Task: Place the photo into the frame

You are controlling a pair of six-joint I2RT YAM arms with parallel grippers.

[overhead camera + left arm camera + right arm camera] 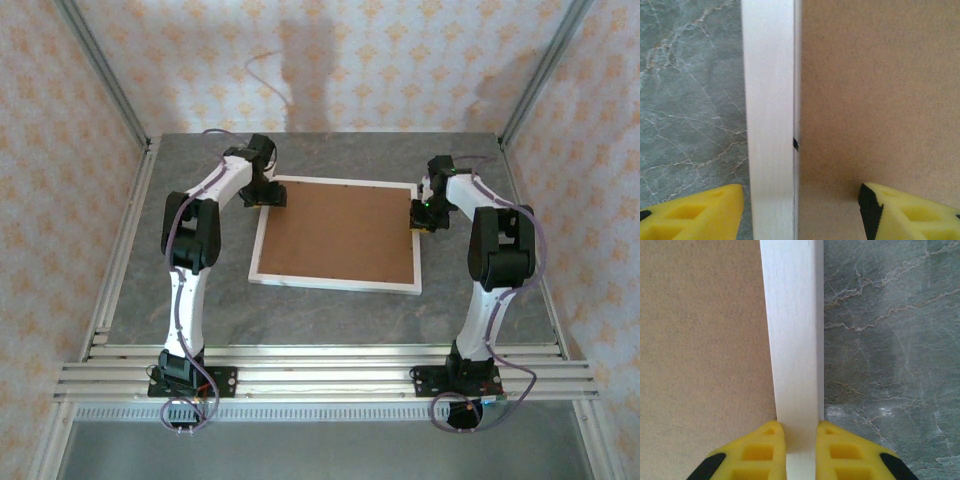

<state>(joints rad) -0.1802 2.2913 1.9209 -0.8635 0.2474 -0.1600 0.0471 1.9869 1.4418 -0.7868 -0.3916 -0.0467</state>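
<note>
Right, top view: one frame (335, 284) flat in the middle of the table (330, 325), back up, with one brown backing board (340, 230) seated in it. Two grippers: left gripper (268, 195) at the far-left corner, right gripper (420, 218) on the right rail. Whether the photo is under the board, can't tell.
Left wrist: yellow fingers (700, 215) straddle the rail, standing wide of it, released.
Right wrist: fingers (760, 450) clenched on the frame's rail.
Risk, my guess: a pull from the right alone pivots the frame, and an unfastened board slides out.

Lab test cell: aluminium rails (320, 375), wallpapered panels (400, 60)
</note>
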